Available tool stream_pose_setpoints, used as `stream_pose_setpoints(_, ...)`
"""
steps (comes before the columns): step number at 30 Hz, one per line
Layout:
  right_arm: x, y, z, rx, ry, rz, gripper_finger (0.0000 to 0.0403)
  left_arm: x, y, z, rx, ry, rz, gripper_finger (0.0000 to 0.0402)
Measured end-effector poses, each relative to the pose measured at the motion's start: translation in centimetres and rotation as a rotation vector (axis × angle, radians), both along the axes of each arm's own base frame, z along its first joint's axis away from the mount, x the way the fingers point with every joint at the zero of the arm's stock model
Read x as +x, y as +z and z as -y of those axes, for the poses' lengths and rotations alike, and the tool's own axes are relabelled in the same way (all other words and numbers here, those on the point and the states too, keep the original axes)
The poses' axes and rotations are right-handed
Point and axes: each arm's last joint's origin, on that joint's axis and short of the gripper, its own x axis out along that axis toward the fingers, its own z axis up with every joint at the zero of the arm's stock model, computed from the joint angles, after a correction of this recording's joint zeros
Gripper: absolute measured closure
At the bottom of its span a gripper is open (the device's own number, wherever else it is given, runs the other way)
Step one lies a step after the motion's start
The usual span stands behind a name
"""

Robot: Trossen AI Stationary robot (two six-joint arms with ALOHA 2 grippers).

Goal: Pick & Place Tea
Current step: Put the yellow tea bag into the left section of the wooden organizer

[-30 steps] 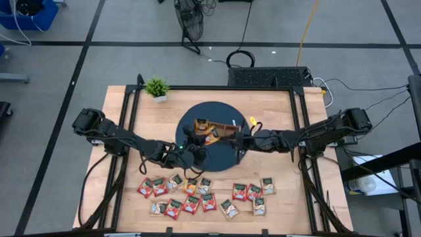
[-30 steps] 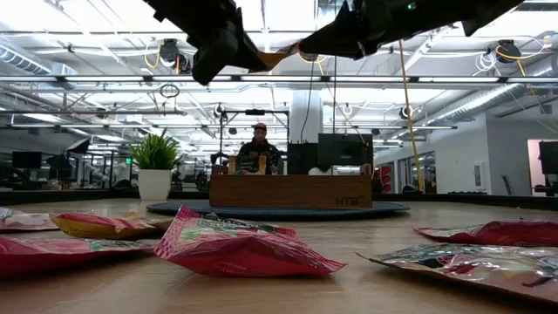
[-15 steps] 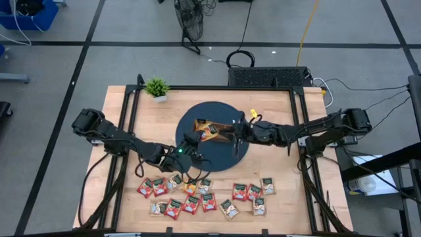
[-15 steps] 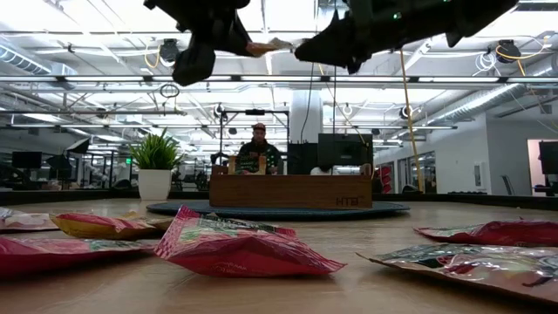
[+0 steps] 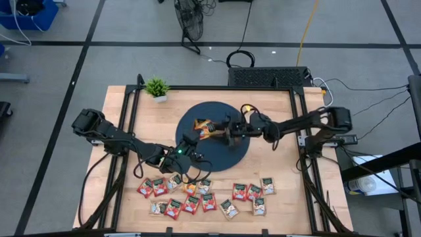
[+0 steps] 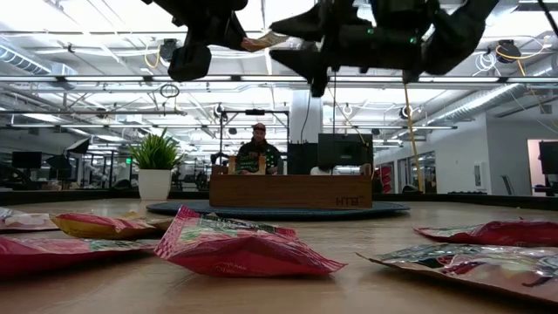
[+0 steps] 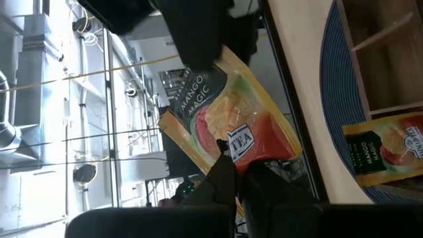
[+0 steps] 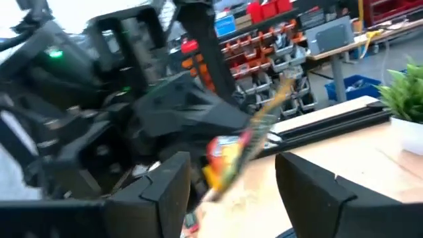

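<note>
Left jaws pinch a flat, glossy sachet (image 7: 228, 129) (orange, creased).

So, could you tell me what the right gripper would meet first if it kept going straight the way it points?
Probably the orange sachet held up by the left gripper. It hangs right ahead of the open right gripper, roughly between its fingers, though how far off is hard to judge.

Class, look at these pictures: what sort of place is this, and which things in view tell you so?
Probably an open-plan robotics lab or workshop: a wooden table in a metal frame stands on grey floor, cables trail behind, exposed ceiling pipes run overhead, and shelves of red parts bins show beyond.
</note>
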Motion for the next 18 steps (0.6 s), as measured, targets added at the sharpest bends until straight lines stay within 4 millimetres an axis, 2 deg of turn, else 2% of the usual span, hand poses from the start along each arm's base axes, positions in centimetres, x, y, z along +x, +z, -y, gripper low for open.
stream_pose_setpoints(3, 0.4, -0.6, 0.3, 0.023, -0.013, 0.023, 0.0202, 0.0, 0.0, 0.0, 0.003, 0.002, -0.002, 0.0394)
stream_pose_setpoints(6, 0.5, -0.7, 0.3, 0.032, -0.032, 0.055, 0.0225, 0.0, 0.0, 0.0, 0.0, 0.003, 0.002, 0.0394)
stream_pose_setpoints(9, 0.5, -0.5, -0.1, 0.022, -0.049, 0.09, 0.0272, 0.0, 0.0, 0.0, -0.008, 0.006, 0.012, 0.0394)
stream_pose_setpoints(13, 0.6, -0.3, -0.9, -0.072, -0.038, 0.115, 0.0377, 0.0, 0.0, -0.1, -0.015, 0.004, 0.017, 0.0394)
stream_pose_setpoints(18, 0.6, -0.4, -1.3, -0.144, -0.045, 0.106, 0.0401, 0.2, -0.1, -0.4, -0.068, -0.02, 0.049, 0.0388)
